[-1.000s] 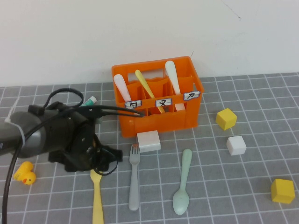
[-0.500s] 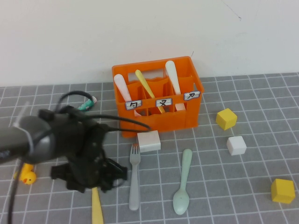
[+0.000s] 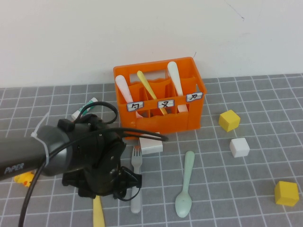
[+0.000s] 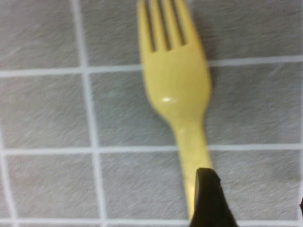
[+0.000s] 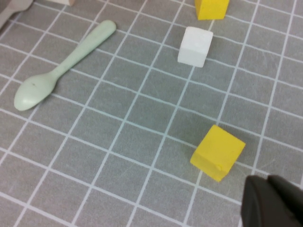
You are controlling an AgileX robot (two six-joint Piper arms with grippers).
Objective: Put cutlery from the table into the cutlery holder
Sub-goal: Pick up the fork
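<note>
High view: the left gripper (image 3: 102,187) hangs at lower left over the yellow fork (image 3: 98,213), beside the grey fork (image 3: 136,177) and mint spoon (image 3: 184,185) on the desk (image 3: 246,189); the orange cutlery holder (image 3: 161,97) stands at centre.

Left wrist view: jaws spread wide above the yellow fork (image 4: 177,90).

Right wrist view: the right gripper (image 5: 272,201), jaws closed, sits at lower right near a yellow cube (image 5: 218,152).

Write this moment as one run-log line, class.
left gripper: open, over yellow fork | right gripper: shut, parked near yellow cube | crate: fork not yet in
</note>
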